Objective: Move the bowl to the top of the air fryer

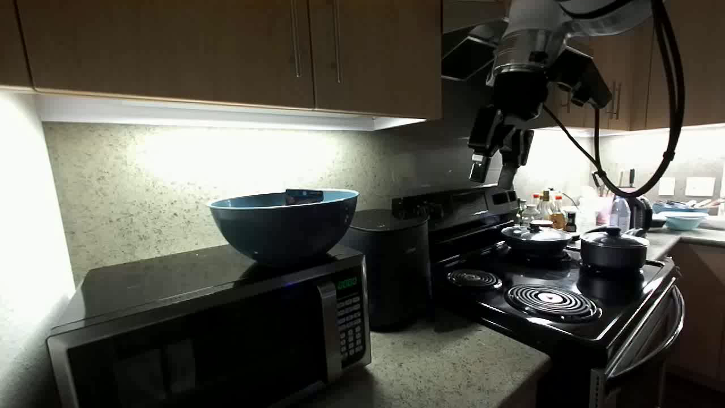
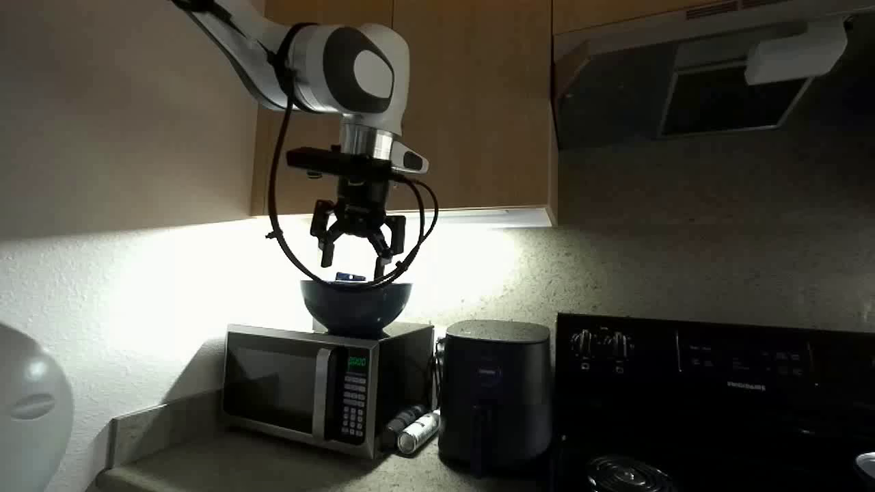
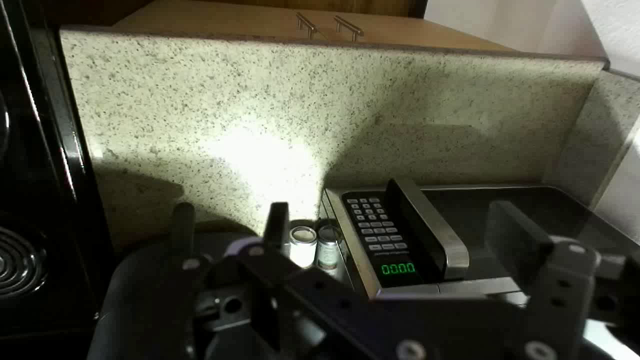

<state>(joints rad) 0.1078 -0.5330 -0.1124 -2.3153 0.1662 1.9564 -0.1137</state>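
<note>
Robotiq gripper (image 1: 493, 174) hung at the upper right of an exterior view, jaws spread and empty, well apart from the blue bowl (image 1: 283, 232). That bowl sat on the microwave (image 1: 158, 277), left of centre in the frame, so apparently nothing was done yet: grasp, lift and placing atop the black air fryer (image 1: 396, 269), near centre, all remained.

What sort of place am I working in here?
Most likely a home kitchen: there's a black coil-burner stove, a boxy silver-and-black microwave and tan wooden wall cabinets.
</note>
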